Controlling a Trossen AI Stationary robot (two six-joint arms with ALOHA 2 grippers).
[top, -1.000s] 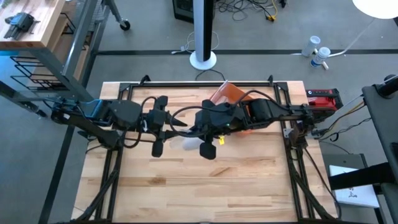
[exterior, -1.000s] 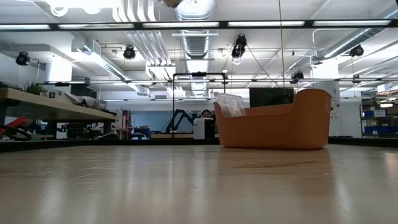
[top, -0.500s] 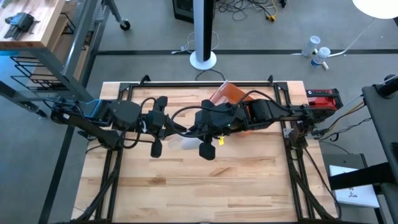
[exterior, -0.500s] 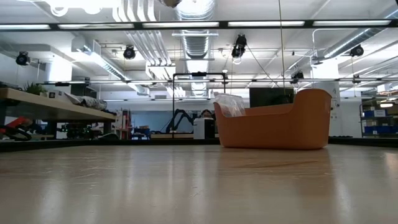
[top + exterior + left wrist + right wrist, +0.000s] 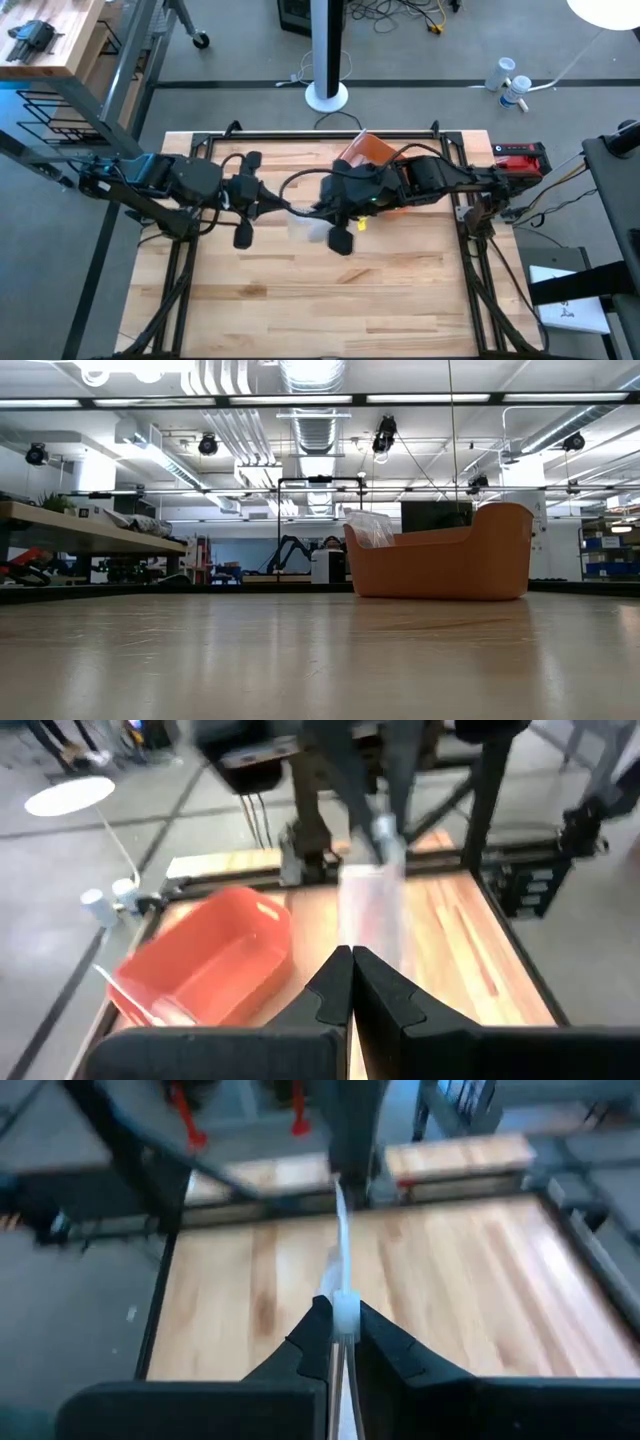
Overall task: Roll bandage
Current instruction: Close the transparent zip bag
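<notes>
A thin, translucent white bandage (image 5: 308, 222) spans the short gap between my two grippers, above the middle of the table and clear of it. My left gripper (image 5: 292, 212) comes in from the table's left and is shut on one end. My right gripper (image 5: 320, 211) comes in from the right and is shut on the other end. The left wrist view shows the strip (image 5: 372, 910) broadside, running to the right gripper (image 5: 384, 828). The right wrist view shows it edge-on (image 5: 341, 1240). My left gripper pinches the bandage's end (image 5: 352, 946) between its two shut fingers (image 5: 330, 990), which slant down from the table's left. The strip runs straight away from the fingertips, off the table. My right gripper pinches the bandage (image 5: 344, 1308) between its two fingertips (image 5: 318, 1330), slanting down from the table's right. A little of the strip continues back between the fingers (image 5: 347, 1380). The rest stretches straight toward the left gripper, clear of the wood.
An orange bin (image 5: 372, 152) holding a clear plastic wrapper (image 5: 370, 527) stands at the far middle of the table, close behind the right arm. Bare wood (image 5: 330, 300) lies toward the near edge. A red and black device (image 5: 518, 157) sits at the far right corner.
The two grippers have drawn a little apart, the left toward the table's left edge and the right toward the right edge. The bandage between them stays lifted off the table.
</notes>
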